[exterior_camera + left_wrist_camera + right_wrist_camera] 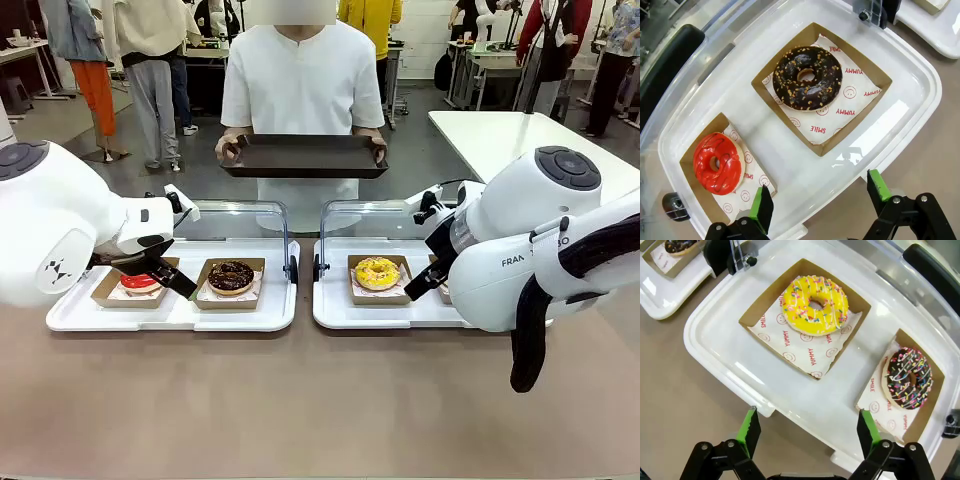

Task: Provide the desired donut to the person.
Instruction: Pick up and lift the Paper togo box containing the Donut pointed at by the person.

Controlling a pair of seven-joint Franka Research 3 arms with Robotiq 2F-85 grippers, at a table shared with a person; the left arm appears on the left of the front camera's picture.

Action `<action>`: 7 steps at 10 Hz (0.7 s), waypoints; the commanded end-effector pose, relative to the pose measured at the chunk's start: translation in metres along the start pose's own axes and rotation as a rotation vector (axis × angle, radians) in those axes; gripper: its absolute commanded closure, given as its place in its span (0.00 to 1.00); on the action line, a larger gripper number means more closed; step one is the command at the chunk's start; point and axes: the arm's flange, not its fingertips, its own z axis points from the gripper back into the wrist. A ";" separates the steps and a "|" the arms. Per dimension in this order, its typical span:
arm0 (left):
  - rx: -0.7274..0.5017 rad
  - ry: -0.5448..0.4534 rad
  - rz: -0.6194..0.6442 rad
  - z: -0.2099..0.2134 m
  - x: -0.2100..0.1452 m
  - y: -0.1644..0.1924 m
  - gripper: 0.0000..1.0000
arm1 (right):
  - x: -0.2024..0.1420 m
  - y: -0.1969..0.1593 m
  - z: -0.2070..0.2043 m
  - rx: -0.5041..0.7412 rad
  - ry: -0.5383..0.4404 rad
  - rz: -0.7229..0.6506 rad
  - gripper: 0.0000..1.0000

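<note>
The person (303, 70) stands at the far side holding out a dark tray (303, 157) in both hands. On the left white tray (170, 315) lie a red-glazed donut (140, 283) (716, 162) and a chocolate donut with nut crumbs (231, 276) (807, 77), each in a cardboard box. The right white tray (340, 310) holds a yellow sprinkled donut (377, 272) (815, 305) and a chocolate sprinkled donut (910, 377). My left gripper (165, 277) (819, 192) hovers open over the left tray's near edge. My right gripper (425, 280) (807, 417) hangs open above the right tray's near edge. Both hold nothing.
Clear hinged lids (240, 215) (360, 215) stand upright behind both trays. The brown tabletop (300, 400) stretches in front of the trays. A white table (520, 135) stands at the back right. Other people stand farther off behind the person.
</note>
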 end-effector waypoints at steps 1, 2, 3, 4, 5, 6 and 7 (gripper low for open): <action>0.000 0.000 0.000 0.000 0.000 0.000 0.00 | 0.000 0.000 0.000 0.000 0.000 0.000 0.00; 0.000 0.000 0.000 0.000 0.000 0.000 0.00 | 0.000 0.000 0.000 0.000 0.000 0.000 0.00; 0.000 0.000 0.000 0.000 0.000 0.000 0.00 | 0.000 0.000 0.000 0.000 0.000 0.000 0.00; 0.000 0.000 0.000 0.000 0.000 0.000 0.00 | 0.000 0.000 0.000 0.000 0.000 0.000 0.00; 0.000 0.000 0.000 0.000 0.000 0.000 0.00 | 0.000 0.000 0.000 0.000 0.000 0.000 0.00; 0.000 0.000 0.000 0.000 0.000 0.000 0.00 | 0.000 0.000 0.000 0.000 0.000 0.000 0.00; 0.000 0.000 0.000 0.000 0.000 0.000 0.00 | 0.000 0.000 0.000 0.000 0.000 0.000 0.00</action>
